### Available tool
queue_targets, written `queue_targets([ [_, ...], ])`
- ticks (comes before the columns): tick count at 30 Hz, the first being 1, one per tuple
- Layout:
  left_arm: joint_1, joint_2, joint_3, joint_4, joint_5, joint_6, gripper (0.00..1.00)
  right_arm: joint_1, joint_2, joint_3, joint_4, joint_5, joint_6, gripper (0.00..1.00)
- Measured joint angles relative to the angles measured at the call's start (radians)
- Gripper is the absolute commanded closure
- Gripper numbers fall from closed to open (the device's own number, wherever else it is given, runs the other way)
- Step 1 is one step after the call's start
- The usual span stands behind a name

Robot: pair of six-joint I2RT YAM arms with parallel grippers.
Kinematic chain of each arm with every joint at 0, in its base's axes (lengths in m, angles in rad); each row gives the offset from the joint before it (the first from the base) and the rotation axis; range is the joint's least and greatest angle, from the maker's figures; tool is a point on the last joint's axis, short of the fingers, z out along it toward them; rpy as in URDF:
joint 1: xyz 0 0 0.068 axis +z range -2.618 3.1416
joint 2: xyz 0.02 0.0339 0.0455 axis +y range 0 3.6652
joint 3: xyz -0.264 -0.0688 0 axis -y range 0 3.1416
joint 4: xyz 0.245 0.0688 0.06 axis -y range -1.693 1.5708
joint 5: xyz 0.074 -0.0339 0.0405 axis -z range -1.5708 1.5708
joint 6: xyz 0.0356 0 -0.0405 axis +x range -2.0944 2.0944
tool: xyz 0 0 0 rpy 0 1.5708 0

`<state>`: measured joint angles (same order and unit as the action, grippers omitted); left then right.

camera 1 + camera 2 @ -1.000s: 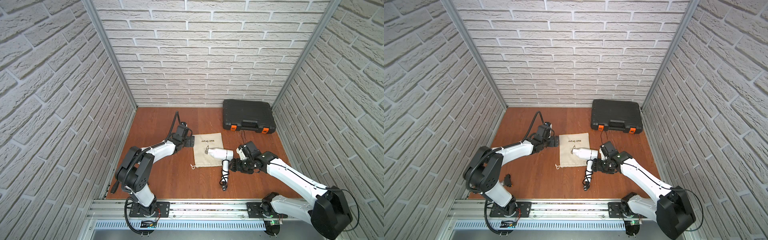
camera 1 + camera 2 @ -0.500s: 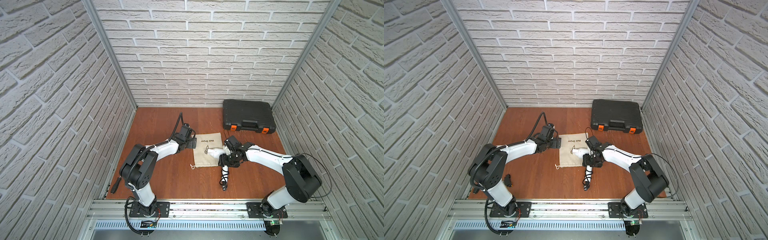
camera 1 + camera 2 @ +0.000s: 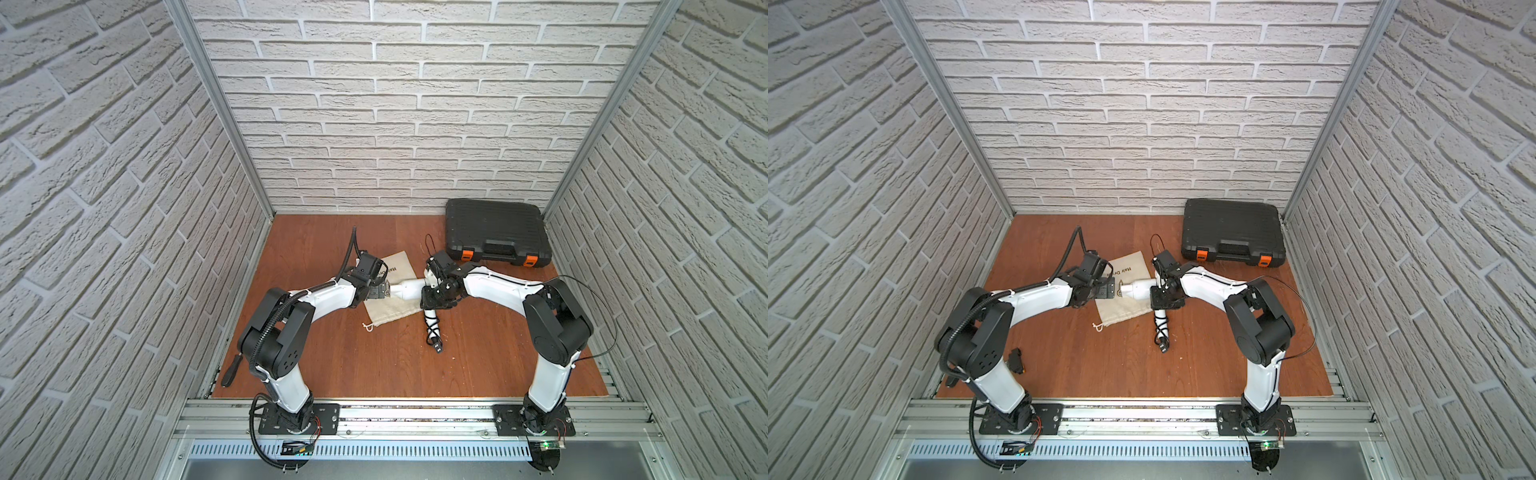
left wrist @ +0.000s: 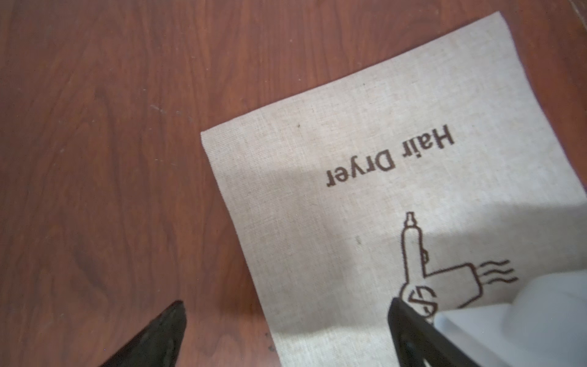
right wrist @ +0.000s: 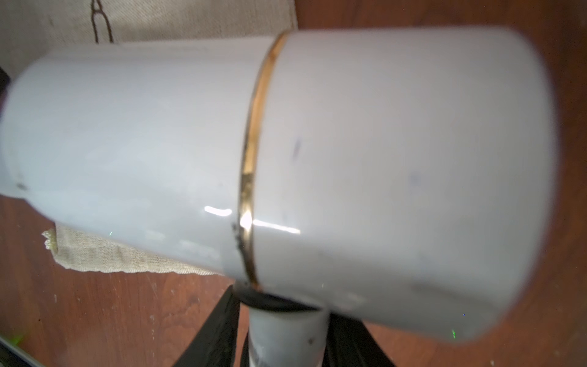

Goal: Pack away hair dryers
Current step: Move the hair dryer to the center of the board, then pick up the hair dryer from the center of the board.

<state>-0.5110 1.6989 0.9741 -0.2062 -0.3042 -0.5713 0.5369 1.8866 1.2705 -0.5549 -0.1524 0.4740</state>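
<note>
One white hair dryer (image 3: 405, 289), barrel lying on the one cloth bag (image 3: 386, 311), nozzle toward left gripper (image 4: 286, 303), spread wide at bag edge, right gripper (image 5: 282, 317) straddling handle, grip unclear.

The only readable print stood on the bag (image 4: 317, 222): the brown words "Hair Dryer" beside a brown line drawing of a hair dryer with three wavy lines at its nozzle. In the left wrist view it read upside down, and the dryer (image 4: 524, 324) hid a bit of the drawing. In both top views the words on the bag (image 3: 390, 309) (image 3: 1125, 307) showed small and partly hidden.
</note>
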Motion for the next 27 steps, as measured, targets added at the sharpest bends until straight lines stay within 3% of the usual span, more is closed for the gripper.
queue_targets([
  [5,0.024,-0.056,-0.023,-0.011,-0.006,-0.036,0.02,0.002,0.016,0.034,0.009,0.006,-0.038,0.37],
  [18,0.067,-0.118,-0.067,0.004,0.029,-0.097,0.02,0.002,-0.108,-0.105,-0.01,0.015,-0.066,0.36],
  [27,0.067,-0.118,-0.072,0.016,0.048,-0.114,0.02,0.016,-0.099,-0.115,-0.005,-0.009,-0.062,0.38],
])
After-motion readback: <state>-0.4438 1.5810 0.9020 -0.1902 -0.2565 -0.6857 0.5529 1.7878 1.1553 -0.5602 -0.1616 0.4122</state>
